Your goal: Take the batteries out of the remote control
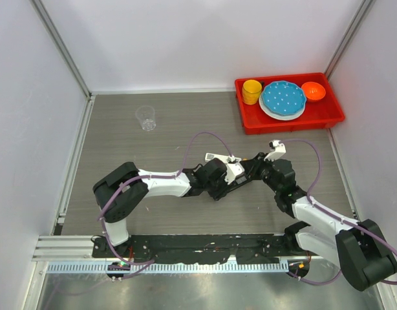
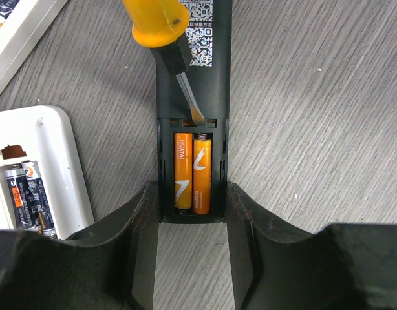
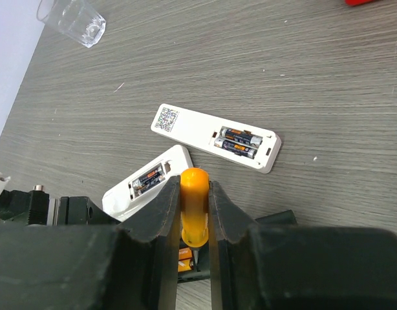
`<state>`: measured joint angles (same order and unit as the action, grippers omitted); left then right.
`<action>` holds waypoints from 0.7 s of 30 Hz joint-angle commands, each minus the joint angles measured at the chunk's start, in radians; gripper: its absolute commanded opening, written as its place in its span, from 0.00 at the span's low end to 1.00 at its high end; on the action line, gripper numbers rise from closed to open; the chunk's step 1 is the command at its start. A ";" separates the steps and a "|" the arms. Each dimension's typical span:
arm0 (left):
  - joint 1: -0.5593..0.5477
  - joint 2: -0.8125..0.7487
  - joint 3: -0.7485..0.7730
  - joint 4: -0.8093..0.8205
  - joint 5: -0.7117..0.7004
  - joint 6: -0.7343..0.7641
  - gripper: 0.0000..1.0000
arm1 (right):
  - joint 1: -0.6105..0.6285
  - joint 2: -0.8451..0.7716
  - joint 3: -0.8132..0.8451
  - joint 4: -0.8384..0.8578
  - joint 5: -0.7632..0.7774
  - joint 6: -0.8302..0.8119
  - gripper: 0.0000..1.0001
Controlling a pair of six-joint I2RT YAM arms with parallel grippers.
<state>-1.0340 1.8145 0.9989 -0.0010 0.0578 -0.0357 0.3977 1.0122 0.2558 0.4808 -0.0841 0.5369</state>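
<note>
A black remote control [image 2: 214, 77] lies back-up with its battery bay open, and two orange batteries [image 2: 192, 181] sit side by side inside. My left gripper [image 2: 192, 206] is shut on the remote's near end, one finger on each side. My right gripper [image 3: 194, 194] is shut on the orange handle of a screwdriver [image 3: 194, 213]. The screwdriver's blade tip [image 2: 196, 115] rests at the far end of the bay, just beyond the batteries. In the top view the two grippers meet at the table's middle, left gripper [image 1: 227, 177] and right gripper [image 1: 253, 169].
Two white remotes lie open beside the black one. One white remote [image 3: 214, 137] and a nearer white remote [image 3: 124, 187] each hold dark grey batteries [image 3: 237, 141]. A clear glass [image 1: 145, 117] stands far left. A red tray [image 1: 250, 123] at the back right holds dishes.
</note>
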 commanded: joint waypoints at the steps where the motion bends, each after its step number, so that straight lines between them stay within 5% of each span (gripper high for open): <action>1: -0.005 0.032 0.009 -0.059 0.025 0.007 0.00 | 0.009 -0.021 -0.007 0.050 -0.013 0.000 0.01; 21: -0.005 0.035 0.012 -0.065 0.028 0.007 0.00 | 0.015 -0.066 -0.020 0.059 -0.022 -0.026 0.01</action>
<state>-1.0340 1.8175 1.0077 -0.0139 0.0578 -0.0357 0.4068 0.9661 0.2306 0.5026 -0.1177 0.5339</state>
